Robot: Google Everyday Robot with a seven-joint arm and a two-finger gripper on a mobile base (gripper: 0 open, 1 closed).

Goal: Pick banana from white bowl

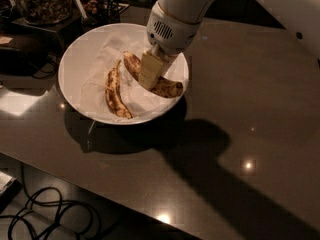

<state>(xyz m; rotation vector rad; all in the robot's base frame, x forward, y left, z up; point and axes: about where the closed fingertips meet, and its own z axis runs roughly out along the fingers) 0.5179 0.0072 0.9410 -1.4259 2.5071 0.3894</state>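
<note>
The white bowl [75,59], lined with crumpled white paper, sits on the dark table at the upper left. The banana [167,87], thick, curved and brown-speckled, is over the bowl's right half. A slimmer dark-streaked banana [114,95] lies to its left. My gripper [150,73] hangs from the white arm and is lifting the thick banana by its middle, covering that part. The banana's two ends stick out on either side of the gripper and are raised above the paper.
A dark stand with a container of brown items [40,1] stands behind the bowl at the top left. Black cables [45,214] lie on the floor below the table's front edge. The dark table [250,134] stretches to the right.
</note>
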